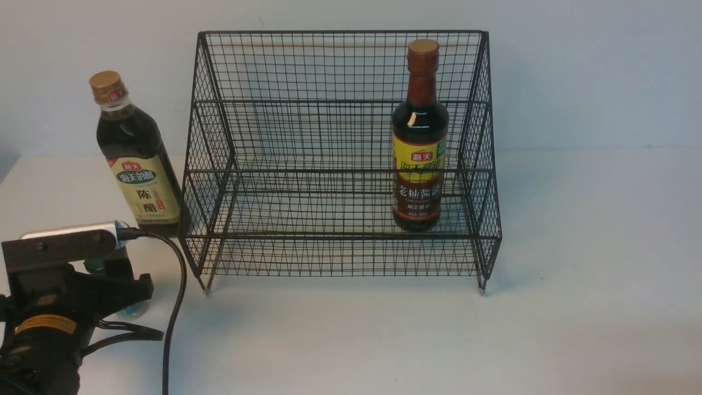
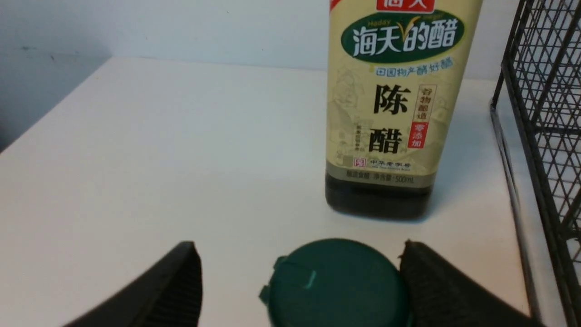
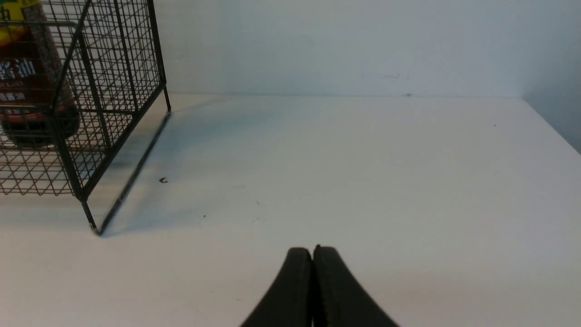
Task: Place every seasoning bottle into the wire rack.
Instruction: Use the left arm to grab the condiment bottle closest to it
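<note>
The black wire rack [image 1: 340, 236] stands at the table's middle. On its lower tier at the right stands the dark bottle with brown neck and yellow-red label [image 1: 419, 159], also seen behind the mesh [image 3: 27, 81]. The gold-capped dark bottle with cream label [image 1: 140, 164] stands on the table just left of the rack. In front of it sits the small shaker with its green cap [image 2: 336, 281]. My left gripper [image 2: 298, 247] is open around that cap; one finger [image 2: 435, 290] touches it, the other stands apart. My right gripper [image 3: 312, 250] is shut and empty over bare table.
The rack's left side wall [image 2: 540, 91] is close beside the gold-capped bottle [image 2: 390, 113]. The rack's right foot and wall [image 3: 81, 136] lie ahead of the right gripper. A black cable [image 1: 175, 307] trails from the left wrist. A wall stands behind the table.
</note>
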Motion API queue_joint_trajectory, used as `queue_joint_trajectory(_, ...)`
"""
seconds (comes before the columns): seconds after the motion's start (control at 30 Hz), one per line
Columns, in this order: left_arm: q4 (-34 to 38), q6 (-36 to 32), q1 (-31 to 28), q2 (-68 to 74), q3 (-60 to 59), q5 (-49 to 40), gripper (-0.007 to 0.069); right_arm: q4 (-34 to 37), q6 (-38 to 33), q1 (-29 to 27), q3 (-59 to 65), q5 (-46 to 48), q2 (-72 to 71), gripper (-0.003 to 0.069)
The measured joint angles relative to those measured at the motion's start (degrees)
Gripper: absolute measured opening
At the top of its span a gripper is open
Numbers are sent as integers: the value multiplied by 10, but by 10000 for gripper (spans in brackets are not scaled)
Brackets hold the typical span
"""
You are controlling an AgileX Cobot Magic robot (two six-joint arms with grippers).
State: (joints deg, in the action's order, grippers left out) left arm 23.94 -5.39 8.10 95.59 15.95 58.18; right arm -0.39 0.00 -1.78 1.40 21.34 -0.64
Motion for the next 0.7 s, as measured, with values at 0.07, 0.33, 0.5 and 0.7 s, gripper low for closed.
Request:
queue_joint_trajectory(0.07, -17, 10, 0, 13, 1, 4, 519, 0, 0, 0, 0, 0, 0, -13)
queue_joint_trajectory(0.33, -86, 46, 0, 27, 1, 4, 340, 0, 0, 0, 0, 0, 0, -13)
queue_joint_trajectory(0.5, -87, 47, 0, 2, -6, 3, 342, 0, 0, 0, 0, 0, 0, -13)
queue_joint_trajectory(0.7, -117, 49, 0, -71, -16, -26, 342, 0, 0, 0, 0, 0, 0, -13)
